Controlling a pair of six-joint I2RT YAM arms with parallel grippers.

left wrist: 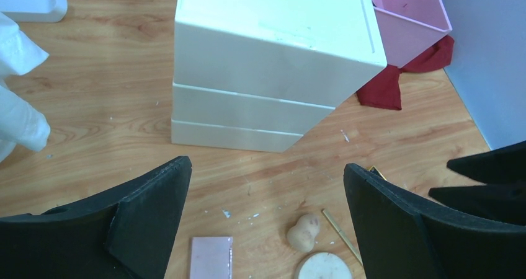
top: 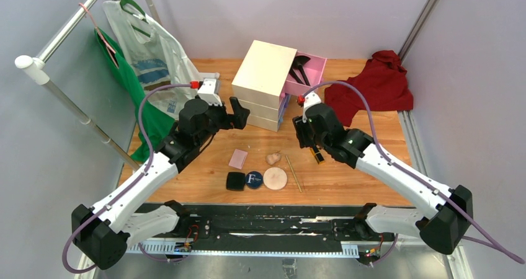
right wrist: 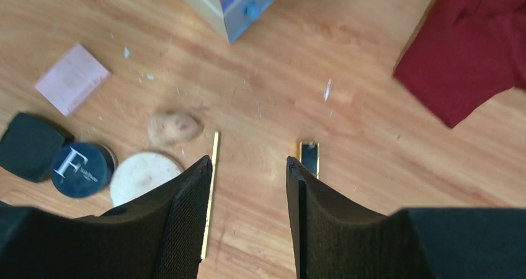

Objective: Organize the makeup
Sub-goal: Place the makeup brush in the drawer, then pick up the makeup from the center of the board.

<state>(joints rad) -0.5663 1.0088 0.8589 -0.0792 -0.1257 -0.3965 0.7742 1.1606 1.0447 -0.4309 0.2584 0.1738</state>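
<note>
1. Seven pieces of makeup lie loose on the table (top: 205, 175) in front of the cream chest (top: 263, 80) — so, by my reading, most of the job is left.
2. Nearest the chest's front lie the pink square (top: 237, 159) and the beige sponge (top: 273, 158). Farther out from the chest, in a tight row, sit the black square compact (top: 235, 181), the round navy compact (top: 253, 180) touching it, and the beige puff (top: 275, 178) just beside that.
3. A thin gold pencil (top: 293, 172) lies at the right end of that row. The black-gold lipstick (top: 317, 155) lies out from the chest's right corner, apart from the rest.
4. One part looks done: the pink drawer (top: 310, 71) stands pulled out at the chest's right side with a black brush (top: 301, 68) inside — possibly two, I cannot tell.
5. The left pincer (left wrist: 267, 170) hangs spread wide and empty, just in front of the chest's left face.
6. The right pincer (right wrist: 248, 167) stands half spread with nothing between its jaws, above the table out from the chest's right corner. The lipstick lies just beyond one finger and the pencil runs beside the other.
7. A red cloth (top: 372, 87) lies right of the chest and looks to be no part of the sorting.
</note>
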